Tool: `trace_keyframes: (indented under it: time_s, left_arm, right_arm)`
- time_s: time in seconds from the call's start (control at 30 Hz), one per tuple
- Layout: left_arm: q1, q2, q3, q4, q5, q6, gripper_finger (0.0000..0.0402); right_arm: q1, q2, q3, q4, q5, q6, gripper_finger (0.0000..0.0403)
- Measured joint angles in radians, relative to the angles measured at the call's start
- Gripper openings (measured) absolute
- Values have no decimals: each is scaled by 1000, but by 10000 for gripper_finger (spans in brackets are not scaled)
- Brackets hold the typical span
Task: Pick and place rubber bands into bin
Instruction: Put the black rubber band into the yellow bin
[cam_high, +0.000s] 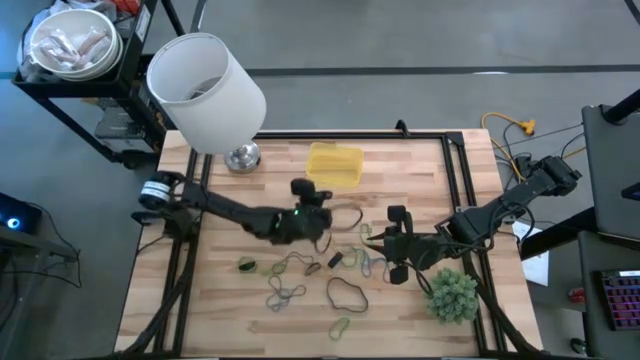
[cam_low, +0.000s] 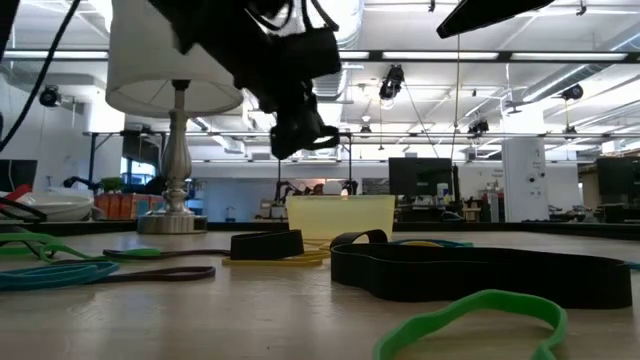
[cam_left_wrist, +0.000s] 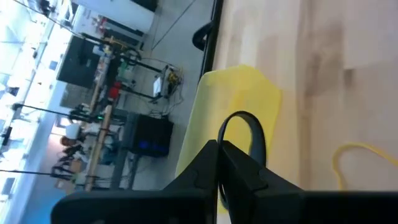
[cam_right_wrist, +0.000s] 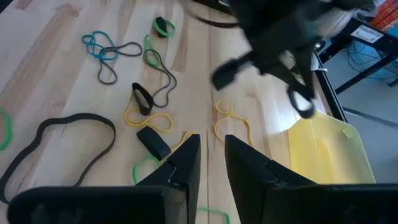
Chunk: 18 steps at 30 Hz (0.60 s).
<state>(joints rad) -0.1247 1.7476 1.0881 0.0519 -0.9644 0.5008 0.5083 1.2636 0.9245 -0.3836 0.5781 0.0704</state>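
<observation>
Left gripper (cam_left_wrist: 219, 163): jaws pressed together, pinching a black rubber band (cam_left_wrist: 244, 134) that loops above the table, just short of the yellow bin (cam_high: 334, 163). Right gripper (cam_right_wrist: 211, 155): jaws slightly spread, apparently empty, high over the scattered rubber bands (cam_high: 330, 275) mid-table.

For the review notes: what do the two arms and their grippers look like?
Both arms are dark, jointed and slim. The left arm has a pale ring at its base and a small green light near the wrist. The left gripper and right gripper each have two black, angular, wedge-shaped fingers. Black cables trail off the right arm.
</observation>
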Motion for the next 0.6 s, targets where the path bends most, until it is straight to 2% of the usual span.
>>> trace_keyframes:
  time_s: [0.37, 0.6]
  left_arm:
    - [247, -1, 14, 22, 244, 3, 0]
    - [335, -1, 14, 25, 349, -8, 0]
  right_arm:
    - [0, 0, -8, -1, 0, -2, 68]
    - [0, 0, -13, -2, 0, -3, 68]
